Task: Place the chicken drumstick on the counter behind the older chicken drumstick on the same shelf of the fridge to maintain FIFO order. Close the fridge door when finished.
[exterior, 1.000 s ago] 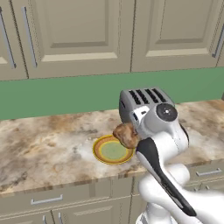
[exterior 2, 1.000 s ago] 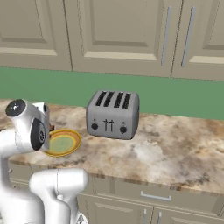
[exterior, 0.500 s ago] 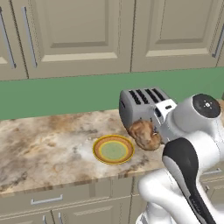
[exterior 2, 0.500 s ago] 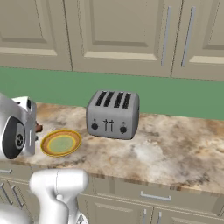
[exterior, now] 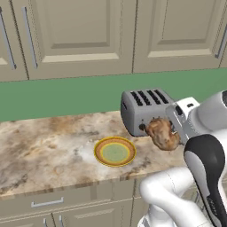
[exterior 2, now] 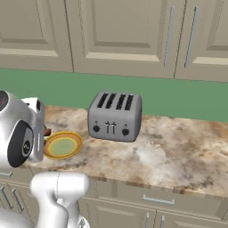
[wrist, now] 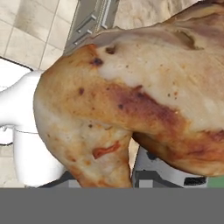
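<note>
Tool [exterior: 174, 129]: clenched on the chicken drumstick [exterior: 162, 134], carried in the air at right of centre in the left base view, before the toaster [exterior: 142, 109]. Arm: white, bent, rising from lower right. Tabletop [exterior: 48, 150]: beige-brown marbled slab bearing a yellow plate [exterior: 115, 151] at centre. Room: green backsplash [exterior: 66, 95], beige cabinets [exterior: 80, 35] above.

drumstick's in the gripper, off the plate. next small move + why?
Probably keep carrying it clear of the counter and turn toward the fridge. The gripper holds the chicken drumstick in the air in front of the toaster, to the right of the empty yellow plate. Pickup looks done; the shelf step remains.
</note>
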Motion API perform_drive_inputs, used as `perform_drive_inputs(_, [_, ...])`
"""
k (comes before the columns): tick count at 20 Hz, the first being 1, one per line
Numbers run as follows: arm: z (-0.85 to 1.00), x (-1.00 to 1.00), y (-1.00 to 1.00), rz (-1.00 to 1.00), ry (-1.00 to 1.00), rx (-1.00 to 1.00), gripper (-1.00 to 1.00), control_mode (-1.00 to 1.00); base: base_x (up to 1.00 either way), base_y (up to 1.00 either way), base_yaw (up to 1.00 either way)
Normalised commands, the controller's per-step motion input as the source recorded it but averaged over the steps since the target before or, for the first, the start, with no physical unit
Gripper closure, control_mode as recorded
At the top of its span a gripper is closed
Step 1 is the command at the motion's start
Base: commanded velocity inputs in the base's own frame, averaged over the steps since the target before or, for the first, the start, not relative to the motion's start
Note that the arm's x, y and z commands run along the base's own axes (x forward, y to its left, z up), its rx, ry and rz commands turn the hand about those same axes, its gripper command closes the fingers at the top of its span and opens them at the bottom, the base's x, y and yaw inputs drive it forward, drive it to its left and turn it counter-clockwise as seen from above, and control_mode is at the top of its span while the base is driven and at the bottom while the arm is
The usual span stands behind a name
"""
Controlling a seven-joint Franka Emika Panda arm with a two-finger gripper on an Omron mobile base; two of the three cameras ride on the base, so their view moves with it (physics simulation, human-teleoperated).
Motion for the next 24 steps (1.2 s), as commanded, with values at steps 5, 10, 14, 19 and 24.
perform_drive_inputs(5, [-0.26, -0.46, 0.00, 0.00, -0.01, 0.00, 1.00, -1.00, 0.00, 0.00, 0.00])
perform_drive_inputs(10, [-0.07, -0.52, 0.00, -0.05, 0.00, 0.00, 1.00, -1.00, 0.00, 0.00, 0.00])
perform_drive_inputs(14, [0.00, 0.32, -0.12, 0.00, 0.00, 0.00, 1.00, -1.00, 0.00, 0.00, 0.00])
perform_drive_inputs(19, [0.00, 0.13, -0.03, 0.03, 0.00, 0.00, 1.00, -1.00, 0.00, 0.00, 0.00])
perform_drive_inputs(24, [0.00, 0.00, 0.00, 0.00, 0.00, 0.00, 1.00, -1.00, 0.00, 0.00, 0.00])
